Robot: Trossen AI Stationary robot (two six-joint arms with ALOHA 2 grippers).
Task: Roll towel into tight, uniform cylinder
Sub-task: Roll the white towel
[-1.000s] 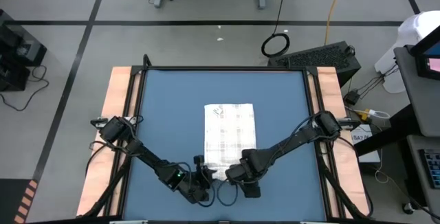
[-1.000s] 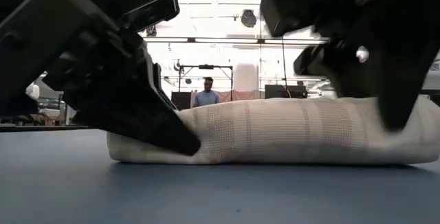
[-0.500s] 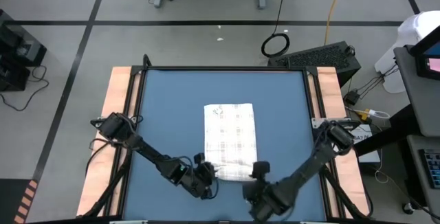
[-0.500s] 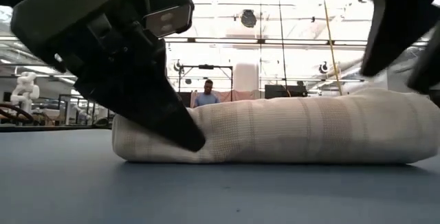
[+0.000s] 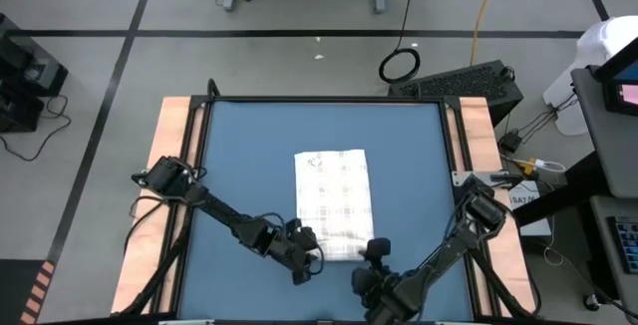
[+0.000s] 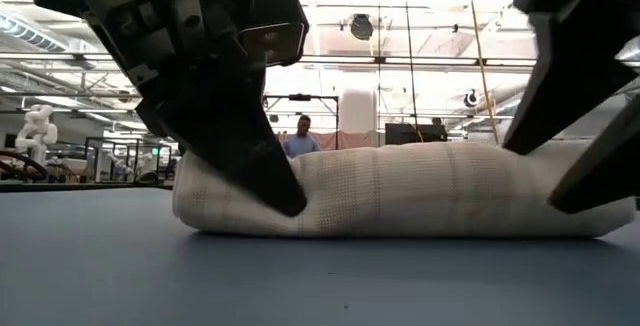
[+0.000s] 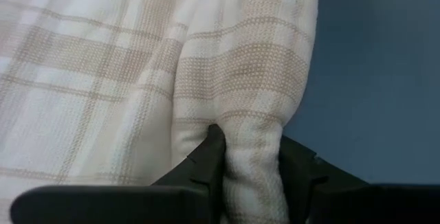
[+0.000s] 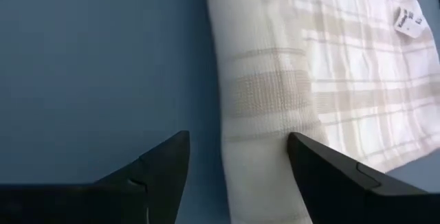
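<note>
Since a second ago the right gripper (image 5: 371, 263) has opened wider at the right end of the rolled towel, while the left gripper (image 5: 307, 253) has hardly moved. From above, the towel (image 5: 334, 197) lies near the middle of the mat, its far part flat with a small printed mark (image 5: 319, 162) at the far left corner and its near end rolled up; the left gripper sits at the left end of that roll, and the right gripper hangs just beside the roll's right end, nearer the mat's edge. At table height the roll (image 6: 400, 191) lies across the mat, with one dark finger (image 6: 250, 156) driven down into its left end and the right arm's fingers (image 6: 585, 116) standing spread at its right end; a person (image 6: 300, 136) shows far off in the room behind. The left wrist camera shows the left gripper (image 7: 251, 165) pinching a fold of the rolled cloth (image 7: 234, 80) between its two fingers. The right wrist camera shows the right gripper (image 8: 237, 162) with its fingers held wide, the roll (image 8: 265, 93) passing between them, whether touching either cannot be told, and the flat checked part running on beyond.
</note>
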